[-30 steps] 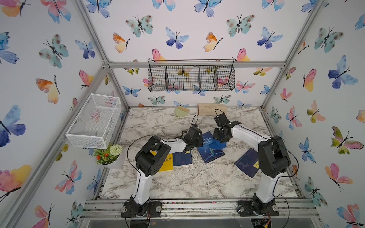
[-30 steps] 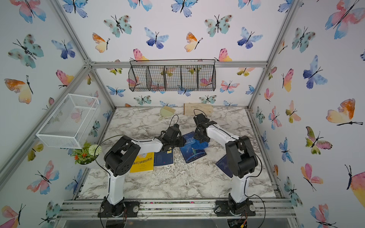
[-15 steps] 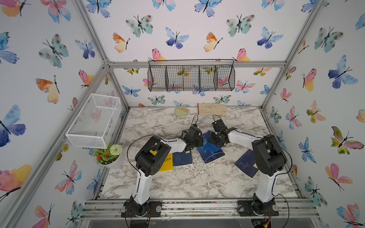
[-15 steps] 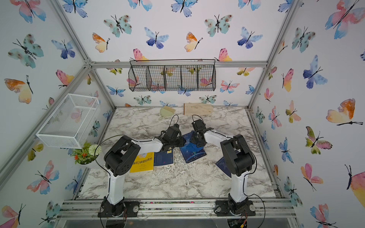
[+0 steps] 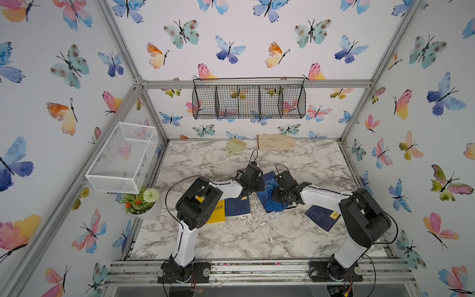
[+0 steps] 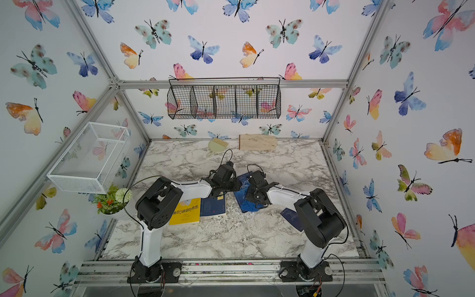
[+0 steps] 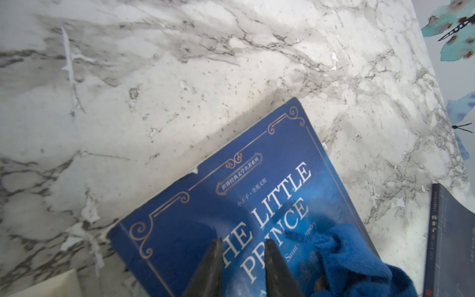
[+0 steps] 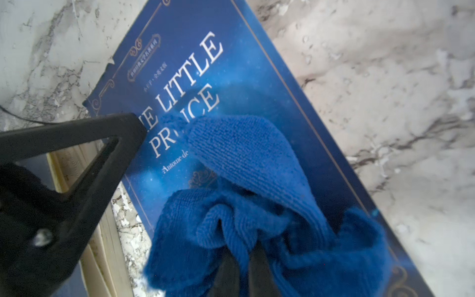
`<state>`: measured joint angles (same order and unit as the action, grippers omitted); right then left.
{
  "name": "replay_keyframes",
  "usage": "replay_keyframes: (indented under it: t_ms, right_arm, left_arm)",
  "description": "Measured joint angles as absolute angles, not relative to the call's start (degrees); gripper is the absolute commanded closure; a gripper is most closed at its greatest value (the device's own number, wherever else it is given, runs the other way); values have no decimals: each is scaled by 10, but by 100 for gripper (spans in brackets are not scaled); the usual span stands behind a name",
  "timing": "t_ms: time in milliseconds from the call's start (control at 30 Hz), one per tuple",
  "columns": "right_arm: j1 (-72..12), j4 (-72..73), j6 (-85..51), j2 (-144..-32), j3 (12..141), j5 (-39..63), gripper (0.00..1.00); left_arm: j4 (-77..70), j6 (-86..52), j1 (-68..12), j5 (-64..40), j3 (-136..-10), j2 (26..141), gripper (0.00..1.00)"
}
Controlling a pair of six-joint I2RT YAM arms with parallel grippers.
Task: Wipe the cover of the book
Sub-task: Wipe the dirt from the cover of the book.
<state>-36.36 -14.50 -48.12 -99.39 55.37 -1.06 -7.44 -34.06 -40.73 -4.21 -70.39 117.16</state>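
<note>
While the left jaws press on the Little Prince book, the right jaws hold a blue cloth on its cover. The left jaws are a little apart with nothing between them. Their tips touch the cover by the word THE, near one edge of the book. The right jaws are squeezed tight on the bunched-up cloth. The cloth lies on the cover below the title and hides part of the word PRINCE. Both top views show the book lying flat, cover up, in the middle of the marble surface, between the two arms. It sits a bit crooked. Close by on the left arm's side, not touching it, lie a dark blue book and a yellow book. Another dark book lies near the right arm.
</note>
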Motion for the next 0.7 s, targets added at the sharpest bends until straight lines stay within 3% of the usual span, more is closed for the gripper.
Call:
replay_keyframes:
  t_ms: [300,700]
  right_arm:
    - [-364,-204,-464,-1096,699,-4,99]
    - [-364,-118,-475,-1011,554,-3,99]
  left_arm:
    - [-74,-340,-406,-42,-704,1172,70]
    - [-74,-340,-406,-42,-704,1172,70]
